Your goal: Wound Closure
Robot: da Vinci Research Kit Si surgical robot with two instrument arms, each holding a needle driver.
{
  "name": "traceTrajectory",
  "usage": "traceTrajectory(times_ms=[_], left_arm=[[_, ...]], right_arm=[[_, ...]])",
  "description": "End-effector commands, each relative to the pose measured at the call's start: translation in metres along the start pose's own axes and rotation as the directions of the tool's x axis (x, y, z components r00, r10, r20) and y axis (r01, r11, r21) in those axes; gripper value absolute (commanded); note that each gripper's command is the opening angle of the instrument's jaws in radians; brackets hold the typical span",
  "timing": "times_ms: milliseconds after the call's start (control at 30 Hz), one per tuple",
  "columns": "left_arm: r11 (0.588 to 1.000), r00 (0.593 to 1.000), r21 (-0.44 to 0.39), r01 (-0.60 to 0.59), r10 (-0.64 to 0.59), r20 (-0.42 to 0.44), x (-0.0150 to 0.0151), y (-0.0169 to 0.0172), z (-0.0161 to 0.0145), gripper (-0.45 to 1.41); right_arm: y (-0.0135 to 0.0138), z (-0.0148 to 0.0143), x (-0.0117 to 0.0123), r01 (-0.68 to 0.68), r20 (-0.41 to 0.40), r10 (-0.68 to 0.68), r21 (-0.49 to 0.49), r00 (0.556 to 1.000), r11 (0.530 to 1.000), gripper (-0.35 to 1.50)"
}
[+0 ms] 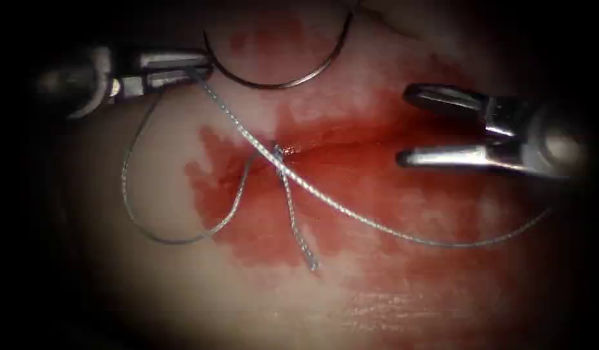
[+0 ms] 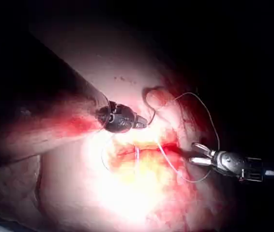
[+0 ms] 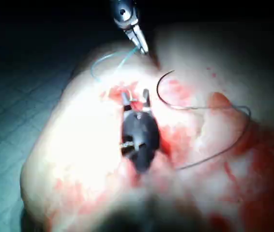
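My left tool (image 1: 205,65) comes in from the upper left, its jaws shut on the thread (image 1: 238,126) close to their tip. From there a strand runs down to a knot (image 1: 278,152) at the left end of the cut (image 1: 338,148). A loop of thread (image 1: 128,194) sags over the tissue to the left. The curved needle (image 1: 273,86) lies free on the tissue beyond the cut, held by neither tool, one end beside the left jaws. My right tool (image 1: 403,125) hovers over the right part of the cut, jaws open and holding nothing.
A short cut tail (image 1: 303,249) hangs below the knot. A long strand (image 1: 403,236) sweeps right across the near tissue. Red fluid (image 1: 247,220) stains the tissue around the cut. In the right wrist view the needle (image 3: 159,94) lies beside the right tool (image 3: 135,95).
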Motion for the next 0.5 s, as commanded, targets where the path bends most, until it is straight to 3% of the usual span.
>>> traceTrajectory(times_ms=[33, 200, 500], left_arm=[[1.000, 1.000, 0.001, -0.001, 0.001, -0.002, -0.0001, -0.0004, 0.0008, -0.35], [1.000, 1.000, 0.001, -0.001, 0.001, -0.002, -0.0001, -0.0004, 0.0007, -0.35], [1.000, 1.000, -0.013, 0.005, -0.005, -0.028, 0.0002, -0.0010, 0.0008, -0.35]], right_arm=[[0.0000, 0.0009, 0.0000, 0.000, -0.004, 0.000, 0.000, 1.000, 1.000, 0.52], [0.0001, 0.0009, -0.0001, 0.000, -0.004, 0.000, -0.001, 1.000, 1.000, 0.40], [0.0009, 0.0020, -0.0005, 0.000, -0.001, 0.000, -0.016, 1.000, 1.000, 0.39]])
